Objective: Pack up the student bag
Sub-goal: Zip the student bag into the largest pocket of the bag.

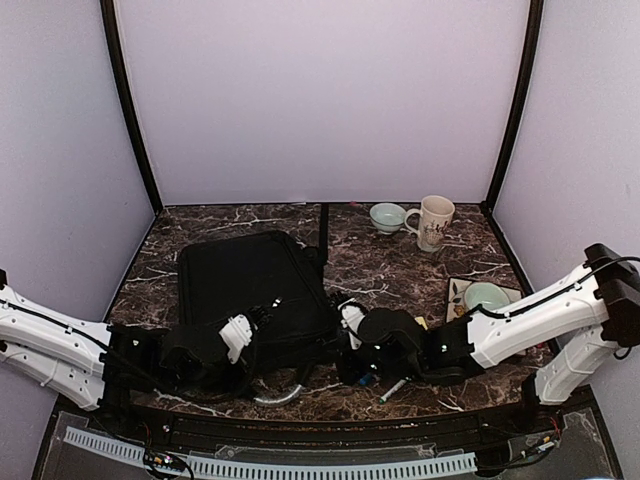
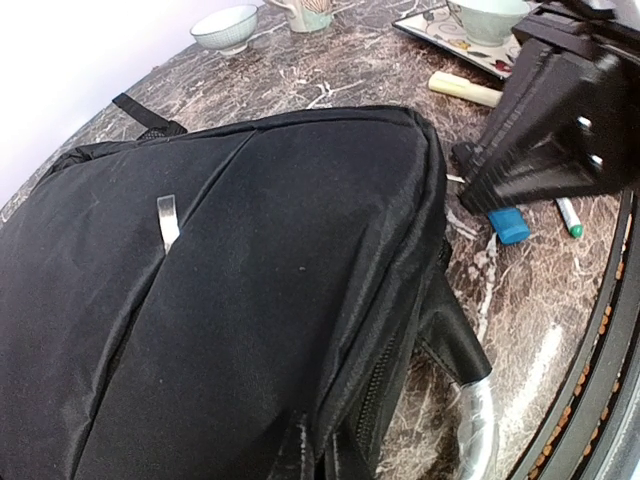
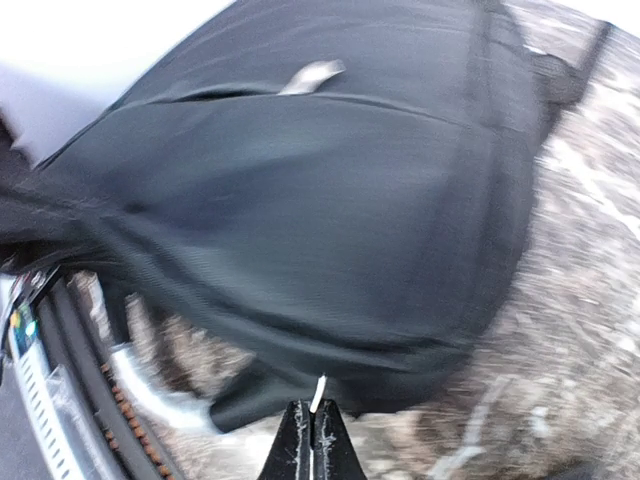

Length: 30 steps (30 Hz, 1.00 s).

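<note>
Black student bag (image 1: 250,290), flat, long axis near-to-far.

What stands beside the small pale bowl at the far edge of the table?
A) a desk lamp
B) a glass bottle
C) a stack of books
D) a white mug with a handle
D: the top view shows a white mug with a handle standing beside the small bowl at the far edge of the table.
</note>
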Each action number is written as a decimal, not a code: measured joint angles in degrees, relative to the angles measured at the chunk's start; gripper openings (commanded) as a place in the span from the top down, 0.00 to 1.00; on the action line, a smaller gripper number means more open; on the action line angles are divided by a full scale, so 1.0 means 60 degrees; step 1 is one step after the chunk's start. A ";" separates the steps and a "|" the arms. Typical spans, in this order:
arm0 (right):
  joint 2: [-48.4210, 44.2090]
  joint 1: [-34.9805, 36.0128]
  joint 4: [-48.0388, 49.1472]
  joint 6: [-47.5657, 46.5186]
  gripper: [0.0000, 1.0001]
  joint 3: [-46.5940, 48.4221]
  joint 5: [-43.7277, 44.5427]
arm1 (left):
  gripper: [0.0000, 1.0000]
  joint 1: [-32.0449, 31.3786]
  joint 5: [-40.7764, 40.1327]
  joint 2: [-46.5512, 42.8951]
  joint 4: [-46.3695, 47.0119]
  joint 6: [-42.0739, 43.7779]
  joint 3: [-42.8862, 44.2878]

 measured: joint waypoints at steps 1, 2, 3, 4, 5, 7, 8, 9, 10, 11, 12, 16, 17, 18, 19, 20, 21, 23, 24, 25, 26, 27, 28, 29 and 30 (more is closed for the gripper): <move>-0.0095 -0.0164 -0.0033 0.0146 1.00 -0.0113 0.0055 | 1.00 0.0000 -0.0025 -0.0029 0.0007 -0.0029 -0.0007; -0.0168 -0.0317 -0.0127 0.0251 1.00 -0.0182 0.0168 | 1.00 0.0000 -0.0069 -0.0051 0.0007 -0.0062 -0.0011; -0.0222 -0.0466 -0.0266 0.0372 1.00 -0.0244 0.0306 | 1.00 0.0000 -0.0109 -0.0087 0.0000 -0.0098 -0.0025; -0.0255 -0.0667 -0.0423 0.0470 1.00 -0.0295 0.0510 | 1.00 0.0000 -0.0124 -0.0149 -0.0040 -0.0135 -0.0062; -0.0262 -0.0867 -0.0532 0.0554 1.00 -0.0328 0.0630 | 1.00 -0.0011 -0.0131 -0.0204 -0.0095 -0.0164 -0.0098; -0.0262 -0.1173 -0.0652 0.0619 1.00 -0.0342 0.0670 | 1.00 -0.0029 -0.0138 -0.0273 -0.0131 -0.0229 -0.0138; -0.0262 -0.1235 -0.0627 0.0623 1.00 -0.0342 0.0659 | 1.00 -0.0029 -0.0142 -0.0310 -0.0135 -0.0255 -0.0142; -0.0262 -0.1257 -0.0608 0.0619 1.00 -0.0342 0.0656 | 1.00 -0.0026 -0.0146 -0.0339 -0.0135 -0.0273 -0.0153; -0.0266 -0.1271 -0.0605 0.0616 1.00 -0.0342 0.0634 | 1.00 -0.0029 -0.0153 -0.0361 -0.0135 -0.0280 -0.0160; -0.0284 -0.1275 -0.0608 0.0601 1.00 -0.0342 0.0594 | 1.00 -0.0029 -0.0153 -0.0361 -0.0135 -0.0288 -0.0171; -0.0328 -0.1282 -0.0605 0.0583 1.00 -0.0353 0.0532 | 1.00 -0.0029 -0.0153 -0.0361 -0.0131 -0.0291 -0.0182; -0.1177 -0.1249 -0.0481 0.0543 1.00 -0.0896 0.0244 | 1.00 -0.0066 -0.0131 -0.0350 -0.0051 -0.0273 -0.0200; -0.1424 -0.1180 -0.0517 0.0543 1.00 -0.1005 0.0237 | 1.00 -0.0095 -0.0127 -0.0335 0.0015 -0.0262 -0.0200; -0.1763 -0.1013 -0.0670 0.0546 1.00 -0.1107 0.0266 | 1.00 -0.0124 -0.0124 -0.0321 0.0095 -0.0248 -0.0200; -0.2036 -0.0820 -0.0867 0.0554 1.00 -0.1151 0.0364 | 1.00 -0.0149 -0.0138 -0.0299 0.0149 -0.0226 -0.0200; -0.2208 -0.0623 -0.1027 0.0565 1.00 -0.1155 0.0448 | 1.00 -0.0157 -0.0146 -0.0280 0.0168 -0.0219 -0.0200; -0.2350 -0.0346 -0.1206 0.0590 1.00 -0.1155 0.0594 | 1.00 -0.0164 -0.0193 -0.0270 0.0160 -0.0219 -0.0197; -0.2426 0.0142 -0.1443 0.0641 1.00 -0.1155 0.0790 | 1.00 -0.0186 -0.0321 -0.0266 0.0091 -0.0219 -0.0197; -0.2397 0.0342 -0.1494 0.0670 1.00 -0.1151 0.0852 | 1.00 -0.0193 -0.0364 -0.0266 0.0051 -0.0215 -0.0197; -0.2313 0.0554 -0.1504 0.0707 1.00 -0.1147 0.0929 | 1.00 -0.0197 -0.0404 -0.0266 -0.0011 -0.0211 -0.0197; -0.2186 0.0743 -0.1504 0.0758 1.00 -0.1115 0.0991 | 1.00 -0.0200 -0.0452 -0.0266 -0.0055 -0.0215 -0.0197; -0.1989 0.0918 -0.1501 0.0787 1.00 -0.1031 0.1075 | 1.00 -0.0197 -0.0528 -0.0266 -0.0149 -0.0226 -0.0197; -0.1723 0.1096 -0.1519 0.0798 1.00 -0.0878 0.1169 | 1.00 -0.0178 -0.0594 -0.0266 -0.0262 -0.0255 -0.0197; -0.1439 0.1260 -0.1552 0.0790 1.00 -0.0670 0.1239 | 1.00 -0.0142 -0.0648 -0.0262 -0.0375 -0.0299 -0.0197; -0.1056 0.1479 -0.1610 0.0761 1.00 -0.0339 0.1344 | 1.00 -0.0040 -0.0699 -0.0259 -0.0565 -0.0390 -0.0197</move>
